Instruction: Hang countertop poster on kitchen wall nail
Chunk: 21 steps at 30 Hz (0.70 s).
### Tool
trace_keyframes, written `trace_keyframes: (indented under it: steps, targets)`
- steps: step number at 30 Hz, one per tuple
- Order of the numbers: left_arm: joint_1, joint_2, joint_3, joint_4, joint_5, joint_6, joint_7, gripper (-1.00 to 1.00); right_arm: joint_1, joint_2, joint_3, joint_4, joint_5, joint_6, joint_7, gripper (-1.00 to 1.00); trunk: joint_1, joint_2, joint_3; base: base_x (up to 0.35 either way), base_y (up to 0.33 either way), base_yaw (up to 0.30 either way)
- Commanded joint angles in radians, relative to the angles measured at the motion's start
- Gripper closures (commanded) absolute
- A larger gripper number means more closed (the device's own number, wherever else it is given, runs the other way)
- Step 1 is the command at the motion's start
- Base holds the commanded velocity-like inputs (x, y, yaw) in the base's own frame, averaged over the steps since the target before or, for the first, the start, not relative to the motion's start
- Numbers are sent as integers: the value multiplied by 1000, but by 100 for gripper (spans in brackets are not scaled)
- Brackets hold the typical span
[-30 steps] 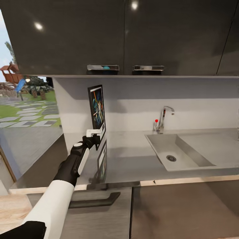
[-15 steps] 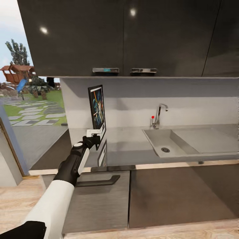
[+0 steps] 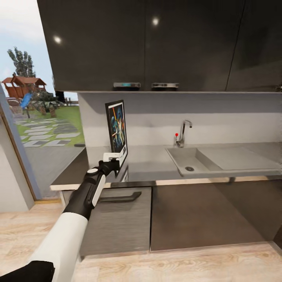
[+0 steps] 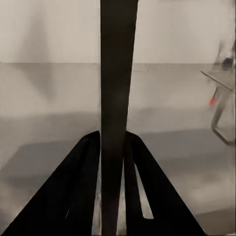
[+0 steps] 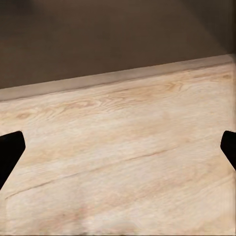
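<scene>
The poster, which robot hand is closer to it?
Left. The left gripper is clamped on the poster's near side edge, low down, holding it upright over the kitchen countertop. The right gripper is open, pointing down at the wood floor.

No legible text, poster (image 3: 117,126) included.

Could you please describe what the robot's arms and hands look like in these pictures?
The left arm has a white upper shell, a glossy black forearm with a white side panel and round white cap. Its left hand has a white bracket and black fingers, flat and tapering. The right hand shows black fingertips. No cables show.
</scene>
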<state>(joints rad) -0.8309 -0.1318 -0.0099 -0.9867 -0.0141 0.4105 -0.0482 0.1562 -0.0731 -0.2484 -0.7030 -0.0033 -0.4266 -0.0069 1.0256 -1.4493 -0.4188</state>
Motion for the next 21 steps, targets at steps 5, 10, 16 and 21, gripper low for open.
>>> trace_keyframes:
  steps: [5,10,16,21]
  targets:
    - [-1,0,1,-2,-3,5,-17,100,0,0,0,-1,0,-1,-1,-100,-1,-1,-1,-336,0,0]
    - [-1,1,1,-2,-4,5,-100,100,0,0,0,-1,0,-1,-1,-100,-1,-1,-1,-337,0,0]
    - [-1,3,2,-3,-4,5,-254,100,0,0,0,-1,0,-1,-1,-100,-1,-1,-1,-337,0,0]
    - [-1,4,2,-4,-5,5,-397,100,0,0,0,-1,0,-1,-1,-100,-1,-1,-1,-337,0,0]
